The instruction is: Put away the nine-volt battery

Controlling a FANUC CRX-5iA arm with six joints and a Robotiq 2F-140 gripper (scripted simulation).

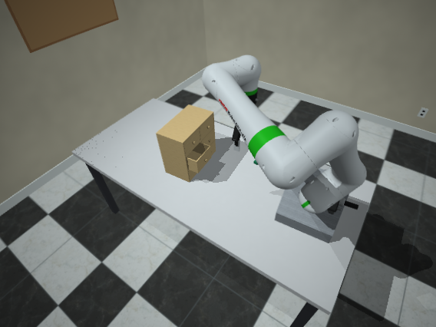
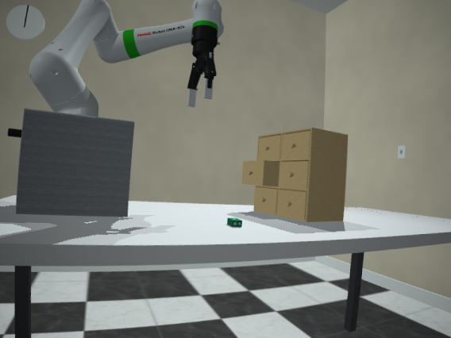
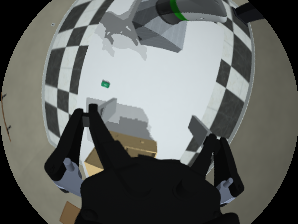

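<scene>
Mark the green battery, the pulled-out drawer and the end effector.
green battery (image 2: 234,222), exterior view, its front face.
pulled-out drawer (image 2: 251,173), exterior view, its front panel.
end effector (image 2: 199,98), exterior view, midway between its open fingertips.
</scene>
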